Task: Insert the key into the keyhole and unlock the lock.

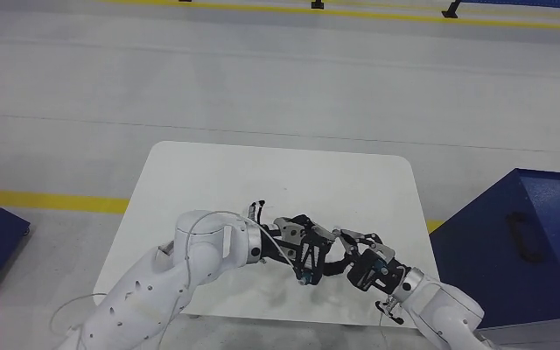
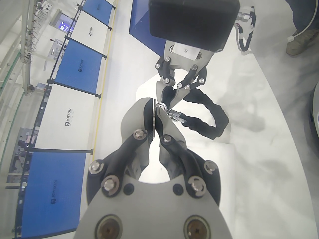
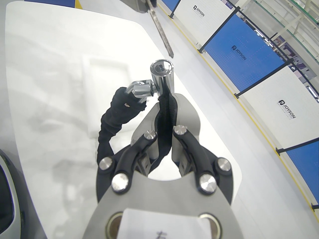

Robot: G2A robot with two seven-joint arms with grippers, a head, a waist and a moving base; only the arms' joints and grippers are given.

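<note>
Right claw (image 3: 165,105) clamped on lock (image 3: 162,80), keyhole (image 3: 161,67) turned toward key (image 3: 162,32) for entry | left claw (image 2: 154,109) pinched key by its head, tip just beside keyhole, not yet inserted

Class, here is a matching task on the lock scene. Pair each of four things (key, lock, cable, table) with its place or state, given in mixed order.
Column one:
1. key
2. lock
3. cable
4. table

Column two:
a. white, below both arms
b. held by the right gripper
c. black, looping off the lock's side
d. held by the left gripper, tip just short of the keyhole

Pairs: 1-d, 2-b, 3-c, 4-a
</note>
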